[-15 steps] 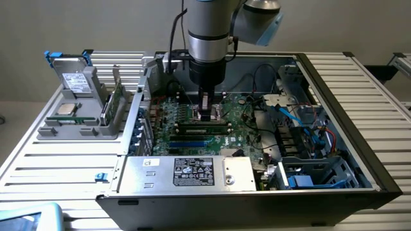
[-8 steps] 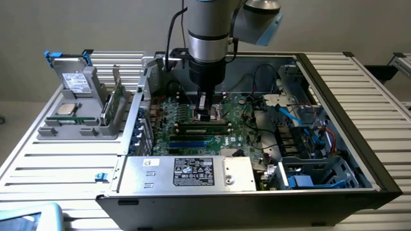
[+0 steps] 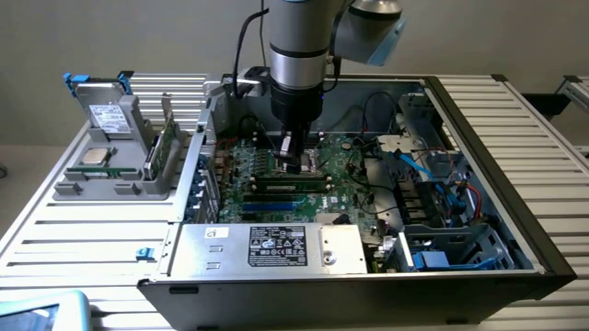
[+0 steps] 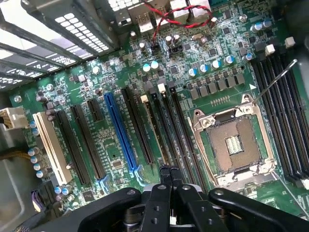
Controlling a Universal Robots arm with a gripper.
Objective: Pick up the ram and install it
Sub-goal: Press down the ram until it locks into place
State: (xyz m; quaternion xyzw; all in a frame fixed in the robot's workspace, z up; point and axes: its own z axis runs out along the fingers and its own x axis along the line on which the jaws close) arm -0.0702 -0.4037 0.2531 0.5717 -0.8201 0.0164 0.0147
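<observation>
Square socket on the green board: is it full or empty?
Empty. The socket shows bare contacts inside its metal frame, with no chip in it.

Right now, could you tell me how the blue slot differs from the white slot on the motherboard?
The blue slot is blue and slim; the white slot is cream-white and looks wider. The blue slot sits among the black slots, nearer the processor socket; the white slot lies outermost. Both are empty and run parallel.
</observation>
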